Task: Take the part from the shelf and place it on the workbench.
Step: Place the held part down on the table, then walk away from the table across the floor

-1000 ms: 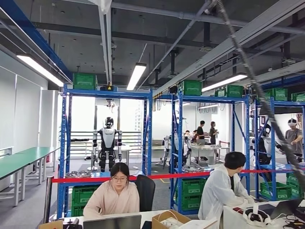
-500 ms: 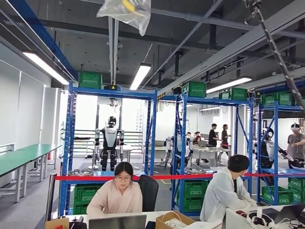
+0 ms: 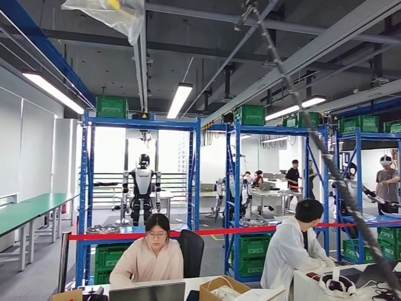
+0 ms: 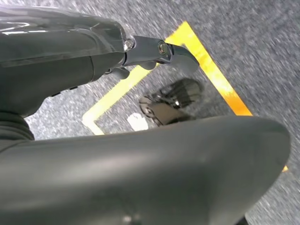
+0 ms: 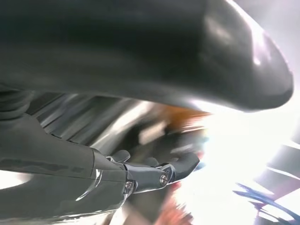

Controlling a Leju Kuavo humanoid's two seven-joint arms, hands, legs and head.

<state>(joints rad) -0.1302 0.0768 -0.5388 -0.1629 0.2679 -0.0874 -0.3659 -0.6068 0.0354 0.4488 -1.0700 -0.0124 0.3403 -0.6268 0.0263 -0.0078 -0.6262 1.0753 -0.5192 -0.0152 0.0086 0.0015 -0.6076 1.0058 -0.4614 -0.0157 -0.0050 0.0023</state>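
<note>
Our left robot hand (image 4: 152,70) hangs over grey carpet (image 4: 261,42) marked with a yellow tape corner (image 4: 212,70), fingers extended and apart, grasping nothing. Our right robot hand (image 5: 155,173) shows blurred before a bright background, fingers likewise spread and holding nothing that we can see. At the upper left of the head view a clear plastic bag with a yellow part inside (image 3: 111,15) hangs high. Blue steel shelves (image 3: 141,122) carrying green crates (image 3: 111,106) stand mid-frame, behind two seated people (image 3: 152,254).
</note>
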